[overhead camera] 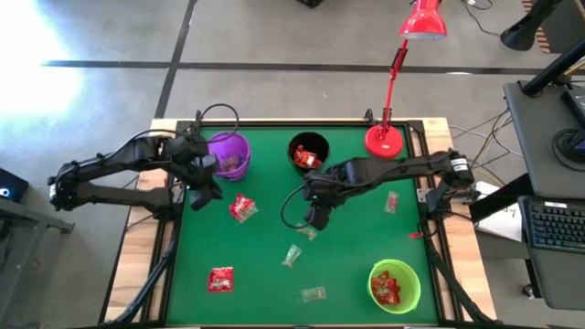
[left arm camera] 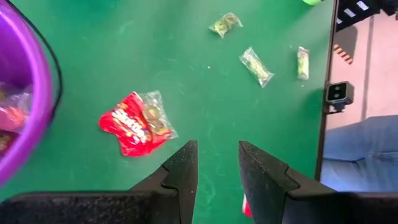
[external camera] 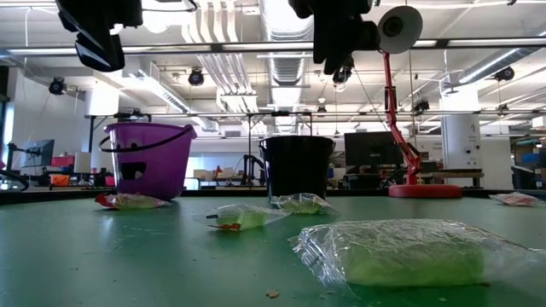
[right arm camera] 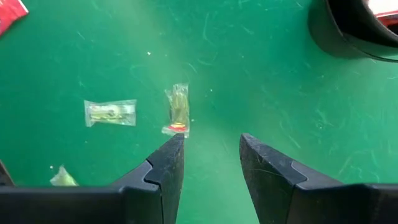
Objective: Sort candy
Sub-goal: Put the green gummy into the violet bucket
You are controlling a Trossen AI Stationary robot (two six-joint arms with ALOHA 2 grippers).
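Small wrapped candies lie flat on the green table: a red one beside the purple cup, another red one near the front left, and clear pale ones. My left gripper hangs open in the air next to the purple cup; in its wrist view the red candy lies just ahead of the fingers. My right gripper is open above mid-table, over a clear candy that lies just ahead of its fingers.
A black cup with red candy inside stands at the far middle, and a green cup with red candy at the near right. A red desk lamp stands at the far right edge. More clear candies lie scattered across mid-table.
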